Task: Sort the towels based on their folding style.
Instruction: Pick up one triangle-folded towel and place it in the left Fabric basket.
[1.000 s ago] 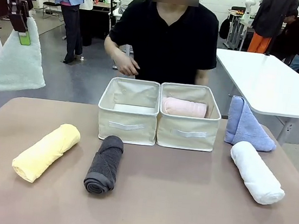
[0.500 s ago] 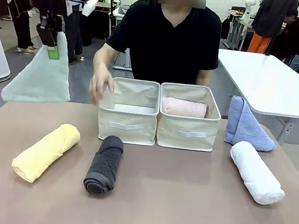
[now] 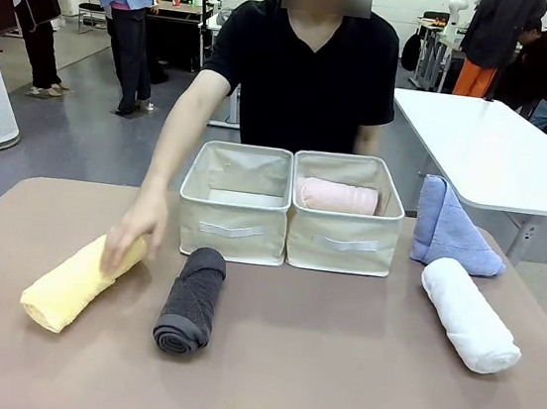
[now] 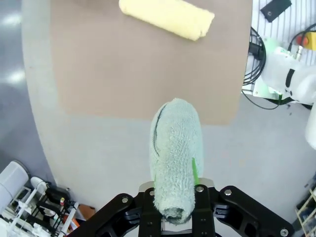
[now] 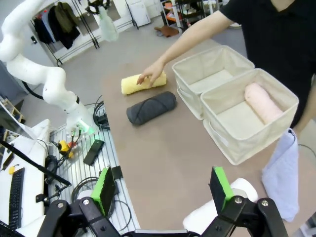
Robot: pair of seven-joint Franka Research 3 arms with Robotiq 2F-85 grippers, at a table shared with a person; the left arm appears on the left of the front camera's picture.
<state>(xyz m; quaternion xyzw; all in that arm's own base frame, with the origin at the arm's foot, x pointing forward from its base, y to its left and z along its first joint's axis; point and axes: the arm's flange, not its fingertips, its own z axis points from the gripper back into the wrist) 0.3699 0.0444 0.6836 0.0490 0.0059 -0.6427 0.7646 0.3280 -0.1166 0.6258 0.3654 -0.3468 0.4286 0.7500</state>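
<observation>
First, front view: the person's hand (image 3: pixel 135 237) rested on the far end of the yellow roll (image 3: pixel 74 285), whose long axis ran near-left to far-right. The left bin (image 3: pixel 232 229) was empty, and the pink roll (image 3: pixel 337 194) lay in the right bin (image 3: pixel 343 245).

Left wrist: the left hand (image 4: pixel 175 212) was clamped on the teal towel (image 4: pixel 175 148), high over the worktop (image 4: pixel 123 64) edge. The yellow roll lay ahead, and the bin was probably beyond it. Seen end-on, the towel's fold was hard to make out.

Right wrist: the right hand (image 5: pixel 163 190) was wide and empty, with the white roll (image 5: pixel 217 217) cut off beneath.

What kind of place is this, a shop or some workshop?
Most likely a robotics lab: a white robot arm stands beside the table, cables and a keyboard lie by its base, and a second work table with people standing about shows behind.
</observation>
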